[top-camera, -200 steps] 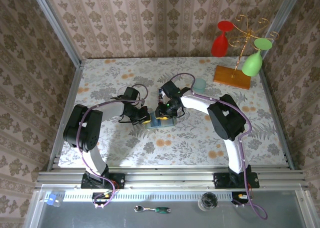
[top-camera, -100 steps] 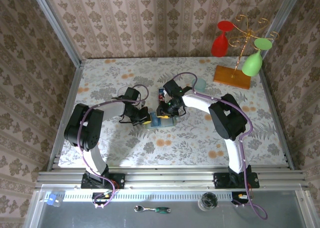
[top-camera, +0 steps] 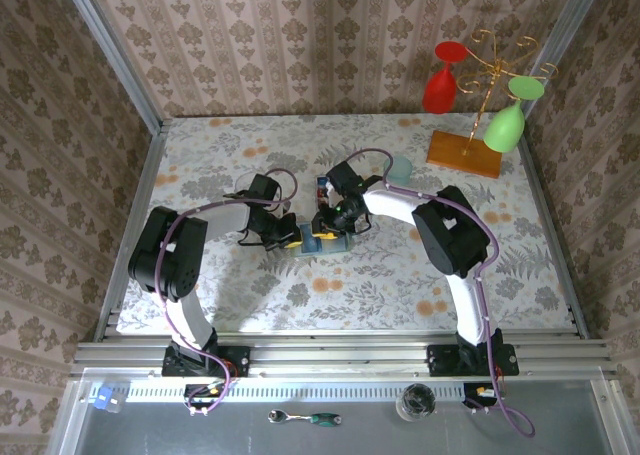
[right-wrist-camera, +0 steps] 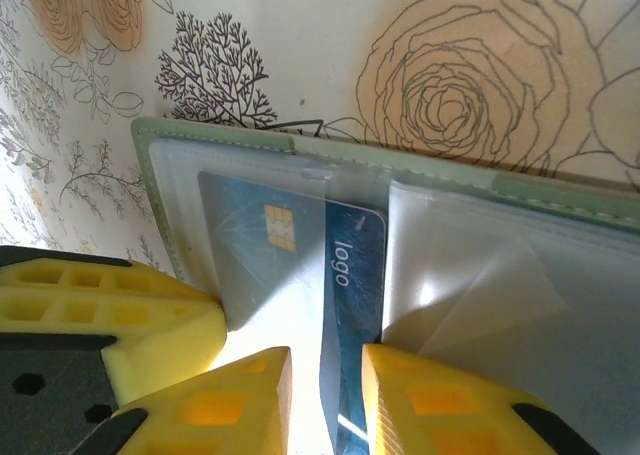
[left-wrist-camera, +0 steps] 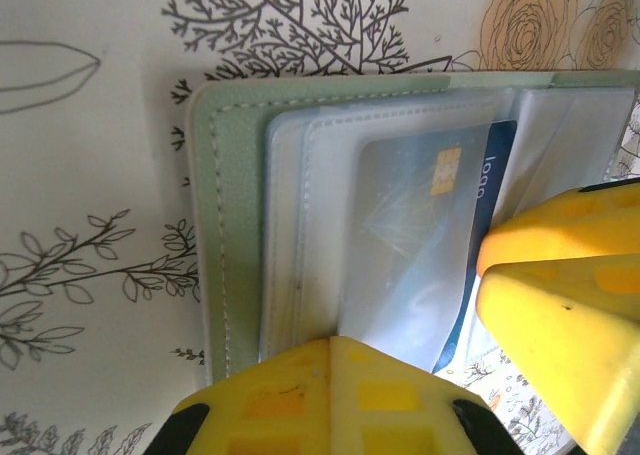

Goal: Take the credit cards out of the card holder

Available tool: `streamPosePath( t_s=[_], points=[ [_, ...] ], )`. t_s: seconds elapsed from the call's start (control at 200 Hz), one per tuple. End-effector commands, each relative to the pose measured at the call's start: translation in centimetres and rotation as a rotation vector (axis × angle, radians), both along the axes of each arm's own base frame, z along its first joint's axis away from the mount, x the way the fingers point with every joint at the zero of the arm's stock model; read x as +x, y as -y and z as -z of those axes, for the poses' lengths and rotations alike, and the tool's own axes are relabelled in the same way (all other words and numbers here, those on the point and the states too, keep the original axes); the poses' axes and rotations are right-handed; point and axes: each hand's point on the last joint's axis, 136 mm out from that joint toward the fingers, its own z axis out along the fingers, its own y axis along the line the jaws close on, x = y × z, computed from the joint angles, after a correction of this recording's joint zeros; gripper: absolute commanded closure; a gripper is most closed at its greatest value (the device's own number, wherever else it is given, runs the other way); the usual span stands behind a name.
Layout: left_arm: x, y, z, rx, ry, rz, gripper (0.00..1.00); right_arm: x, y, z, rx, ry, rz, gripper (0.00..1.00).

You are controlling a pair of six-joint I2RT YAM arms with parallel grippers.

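Right, from the top view both arms are meeting mid-surface (top-camera: 400,265). The holder (top-camera: 338,245) is lying open between them, with the left hand (top-camera: 289,239) bearing on its left end and the right hand (top-camera: 325,228) bending over its middle.

Over to the left wrist: the left hand's yellow fingers (left-wrist-camera: 330,395) are squeezed fully together and pressing on the holder's near edge. I'd say they are pinning it, not carrying anything. A blue card (left-wrist-camera: 410,245) is showing through the clear sleeve (left-wrist-camera: 300,225), with one dark lettered strip poking bare past the sleeve's edge. A finger (left-wrist-camera: 560,295) of the other hand is crowding in right beside that strip.

Now the right wrist: the card's long axis is pointing straight at the right hand, and its near end is running down between the two fingers. They are standing part open, and they are not yet closed on the card. As I'm reading it, the pull needs to go back along that axis while the left hand is holding the holder down.

Against a second ago, hardly anything is changing. Both hands are staying planted on the holder, the right forearm is nudging slightly, and the card is still sitting in its sleeve.
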Motion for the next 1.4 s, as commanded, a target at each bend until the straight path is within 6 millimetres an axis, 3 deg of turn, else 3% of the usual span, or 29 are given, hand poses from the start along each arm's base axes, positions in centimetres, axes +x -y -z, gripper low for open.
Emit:
streamPosePath(
  t_s=[0.0, 0.39, 0.805, 0.995, 1.395],
  points=[
    [-0.6, -0.8, 1.1, 0.034, -0.033, 0.001, 1.0, -0.7, 0.2, 1.5, -0.003, -0.061, 0.008, 0.74],
    [-0.6, -0.8, 1.0, 0.029, -0.029, -0.002, 1.0, -0.5, 0.9, -0.6, -0.014, 0.002, 0.021, 0.73],
    [-0.6, -0.9, 0.9, 0.027, -0.027, -0.007, 1.0, -0.7, 1.0, -0.8, -0.003, 0.005, 0.027, 0.73],
    [0.0, -0.5, -0.5, 0.004, 0.003, -0.01, 1.0, -0.8, 1.0, -1.3, 0.006, 0.011, 0.028, 0.73],
    [1.1, -0.3, -2.6, -0.008, 0.054, -0.014, 1.0, -1.2, 1.3, 1.2, -0.027, -0.042, 0.032, 0.73]
  ],
)
